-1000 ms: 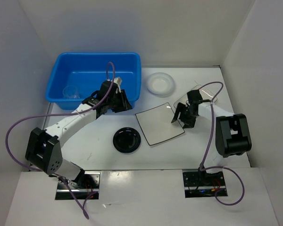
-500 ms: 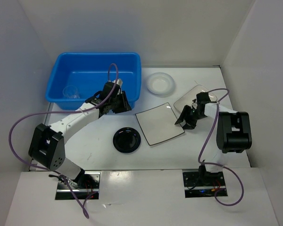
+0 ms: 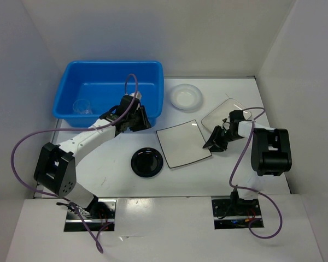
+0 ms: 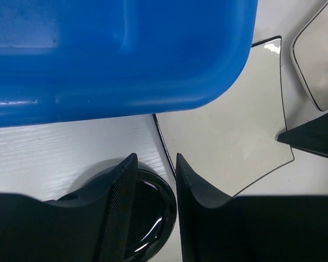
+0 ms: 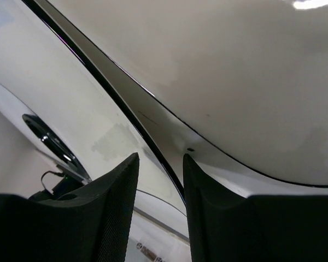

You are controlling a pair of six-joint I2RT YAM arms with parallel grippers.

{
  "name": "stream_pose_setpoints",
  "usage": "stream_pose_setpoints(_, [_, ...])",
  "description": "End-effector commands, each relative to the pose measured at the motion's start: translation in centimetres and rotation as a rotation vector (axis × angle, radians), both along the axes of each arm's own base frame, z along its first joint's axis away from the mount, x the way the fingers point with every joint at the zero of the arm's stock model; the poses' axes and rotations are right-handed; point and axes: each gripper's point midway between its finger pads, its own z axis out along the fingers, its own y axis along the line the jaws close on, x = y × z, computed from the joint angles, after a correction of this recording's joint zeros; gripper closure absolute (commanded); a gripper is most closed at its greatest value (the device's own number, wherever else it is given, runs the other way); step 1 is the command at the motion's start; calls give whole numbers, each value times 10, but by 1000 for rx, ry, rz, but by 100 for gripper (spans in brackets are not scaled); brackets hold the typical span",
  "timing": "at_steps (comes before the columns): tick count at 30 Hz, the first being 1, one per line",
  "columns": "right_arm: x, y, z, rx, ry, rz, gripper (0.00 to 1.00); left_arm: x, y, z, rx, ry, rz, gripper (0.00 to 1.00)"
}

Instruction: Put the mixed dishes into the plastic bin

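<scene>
The plastic bin (image 3: 106, 87) sits at the far left of the bench (image 3: 115, 164), with the small clear cup (image 3: 82, 106) inside by its near left corner. The left hand (image 4: 156, 158) hangs just off the bin's near right corner, its fingers a narrow slot apart and empty. The right hand (image 5: 159, 158) is low at the square white plate's (image 3: 183, 144) right edge, fingers slightly parted, with the dark rim showing in the gap. I cannot tell whether they touch it. The black saucer (image 3: 147, 162), white bowl (image 3: 186, 96) and pale plate (image 3: 221, 115) lie outside the bin.
</scene>
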Motion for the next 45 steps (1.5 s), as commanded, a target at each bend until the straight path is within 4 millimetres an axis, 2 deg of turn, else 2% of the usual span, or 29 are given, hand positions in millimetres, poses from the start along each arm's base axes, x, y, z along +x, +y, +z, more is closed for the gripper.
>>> stream_pose_setpoints(1, [-3, 5, 2, 72, 1, 6, 57, 7, 2, 5, 26, -23, 14, 58])
stream_pose_setpoints(2, [-3, 7, 3, 84, 0, 9, 57, 7, 2, 5, 26, -23, 14, 58])
stream_pose_setpoints(7, [-11, 18, 6, 170, 9, 14, 57, 8, 12, -12, 93, 10, 41, 74])
stream_pose_setpoints(11, [-11, 21, 6, 188, 8, 19, 57, 5, 15, -31, 172, 31, 53, 74])
stream_pose_setpoints(15, [-13, 22, 6, 201, 10, 6, 57, -2, 4, -44, 201, 57, 21, 75])
stream_pose_setpoints(17, [-16, 23, 5, 201, 19, 5, 57, -2, -1, -44, 201, 56, 10, 76])
stream_pose_setpoints(21, [-17, 23, 2, 202, 30, 4, 57, -1, -2, -54, 211, 72, 9, 77])
stream_pose_setpoints(28, [-19, 26, -1, 234, 48, 9, 58, -12, -8, -79, 251, 104, 14, 88])
stream_pose_setpoints(29, [-19, 26, -1, 234, 48, 9, 58, -13, -8, -89, 257, 124, 22, 88])
stream_pose_setpoints(32, [-19, 26, -1, 234, 48, 9, 58, -18, -15, -100, 259, 134, 8, 93])
stream_pose_setpoints(36, [-19, 26, -1, 234, 48, 9, 58, -16, -18, -105, 267, 124, 18, 99])
stream_pose_setpoints(44, [-20, 26, -1, 234, 57, 8, 58, -19, -23, -132, 286, 168, 7, 100])
stream_pose_setpoints(45, [-20, 26, -1, 234, 57, 8, 57, -16, -25, -129, 280, 159, 8, 100])
